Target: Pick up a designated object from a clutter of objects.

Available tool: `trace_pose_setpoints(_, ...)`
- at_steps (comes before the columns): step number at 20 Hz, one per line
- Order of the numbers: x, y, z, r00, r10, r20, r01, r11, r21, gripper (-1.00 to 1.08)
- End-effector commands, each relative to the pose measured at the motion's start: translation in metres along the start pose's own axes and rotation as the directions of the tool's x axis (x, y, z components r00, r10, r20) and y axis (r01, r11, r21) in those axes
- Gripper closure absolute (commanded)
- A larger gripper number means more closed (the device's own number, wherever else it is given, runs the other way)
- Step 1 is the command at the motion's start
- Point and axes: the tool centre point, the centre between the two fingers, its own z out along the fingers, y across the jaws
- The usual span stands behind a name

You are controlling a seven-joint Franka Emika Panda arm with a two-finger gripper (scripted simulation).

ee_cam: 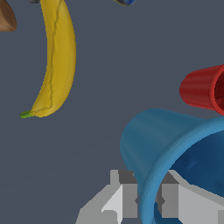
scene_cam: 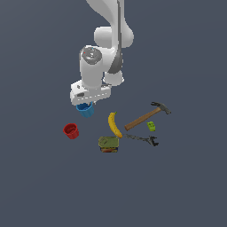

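Observation:
The blue cup (scene_cam: pixel 86 110) hangs just under my gripper (scene_cam: pixel 84 105), to the exterior view's left of the clutter. In the wrist view the blue cup (ee_cam: pixel 175 153) is large and tilted, with its open top turned sideways. My gripper (ee_cam: pixel 148 201) is shut on the cup's rim wall, one grey finger (ee_cam: pixel 127 199) outside it and one inside. The red cup (scene_cam: pixel 71 131) stands upright on the floor, below and to the left of the blue cup in the exterior view, and also shows in the wrist view (ee_cam: pixel 203 89).
A yellow banana (scene_cam: pixel 115 125) (ee_cam: pixel 54 61) lies to the exterior view's right of the blue cup. Beyond it are a wooden-handled hammer (scene_cam: pixel 144 117), a lime-green block (scene_cam: pixel 151 126), a dark metal tool (scene_cam: pixel 144 140) and a green-brown can (scene_cam: pixel 108 144). All rest on a dark grey floor.

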Motion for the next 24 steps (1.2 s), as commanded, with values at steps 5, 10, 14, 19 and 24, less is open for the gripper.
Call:
trace_pose_setpoints(5, 0.016, -0.031, -0.060, 1.000, -0.001, -0.002, 0.001, 1.000, -0.001, 1.08)
trace_pose_setpoints(10, 0.029, -0.055, -0.107, 1.000, -0.002, -0.002, 0.002, 1.000, 0.000, 1.08)
trace_pose_setpoints(14, 0.040, -0.075, -0.145, 1.000, -0.002, -0.003, 0.002, 1.000, 0.001, 1.08)
trace_pose_setpoints(19, 0.055, -0.100, -0.194, 1.000, -0.003, -0.003, 0.003, 1.000, 0.001, 1.08)
trace_pose_setpoints(24, 0.069, -0.122, -0.240, 1.000, -0.003, -0.003, 0.003, 1.000, 0.001, 1.08)
